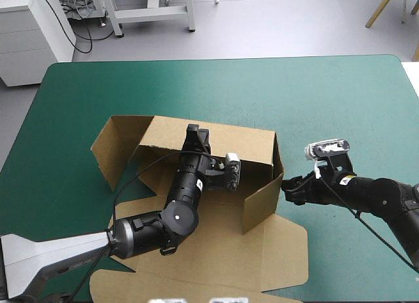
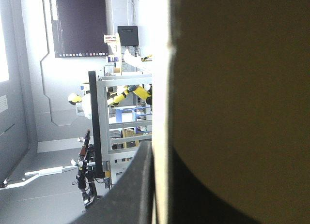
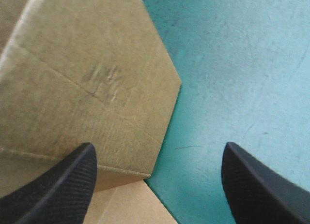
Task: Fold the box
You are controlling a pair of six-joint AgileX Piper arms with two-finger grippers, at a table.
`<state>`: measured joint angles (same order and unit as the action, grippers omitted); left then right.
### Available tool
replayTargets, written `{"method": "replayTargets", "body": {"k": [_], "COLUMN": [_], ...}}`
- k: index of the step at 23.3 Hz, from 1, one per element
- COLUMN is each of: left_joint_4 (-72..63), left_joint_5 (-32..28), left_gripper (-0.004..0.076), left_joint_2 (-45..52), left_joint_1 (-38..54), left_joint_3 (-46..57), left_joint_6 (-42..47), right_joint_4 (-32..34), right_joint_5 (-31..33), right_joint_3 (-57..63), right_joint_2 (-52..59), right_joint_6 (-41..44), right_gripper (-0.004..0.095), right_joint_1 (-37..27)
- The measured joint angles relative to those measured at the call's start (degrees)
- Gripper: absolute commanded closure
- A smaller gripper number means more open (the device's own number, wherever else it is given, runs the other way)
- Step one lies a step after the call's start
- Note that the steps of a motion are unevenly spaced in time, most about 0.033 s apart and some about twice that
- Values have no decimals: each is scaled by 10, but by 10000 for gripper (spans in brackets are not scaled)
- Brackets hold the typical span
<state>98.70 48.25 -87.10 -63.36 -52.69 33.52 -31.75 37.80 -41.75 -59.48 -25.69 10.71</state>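
Box (image 1: 242, 143) sat left of centre on the teal-green surface (image 1: 327, 97), with its far wall and right wall raised and its near panel lying flat. Left arm reached diagonally from the near-left corner across the flat base, wrist angled up toward the far wall. Left gripper (image 1: 196, 134) was clamped on the top edge of that wall (the wrist view showed brown board pinched between the black fingers (image 2: 131, 190)). Right arm extended low from the right edge, pointing at the right wall's outer corner. Right gripper (image 1: 288, 188) hung just beside that corner, fingers spread wide apart and holding nothing.
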Motion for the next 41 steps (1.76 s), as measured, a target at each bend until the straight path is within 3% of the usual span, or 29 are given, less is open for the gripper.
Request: {"method": "replayTargets", "body": {"k": [9,14,23,30,35,40,41], "left_joint_4": [-1,-2,-2,-2,-2,-4,-6], "left_joint_5": [0,0,0,0,1,6,9], "left_gripper": [734,734,734,734,734,734,734], "left_joint_2": [0,0,0,0,0,0,0], "left_joint_1": [1,1,1,1,1,1,2], "left_joint_3": [0,0,0,0,0,0,0], "left_joint_6": [0,0,0,5,9,9,9], "right_joint_4": [17,53,403,513,527,541,541], "right_joint_5": [-15,-60,-123,-162,-173,-177,-177], "right_joint_3": [1,3,4,4,2,1,1], "right_joint_2": [3,3,-20,-87,-86,-86,-86], "right_joint_6": [1,71,489,627,646,648,648], "right_gripper": [247,247,247,256,476,894,930], "right_joint_1": [91,141,293,316,317,317,317]}}
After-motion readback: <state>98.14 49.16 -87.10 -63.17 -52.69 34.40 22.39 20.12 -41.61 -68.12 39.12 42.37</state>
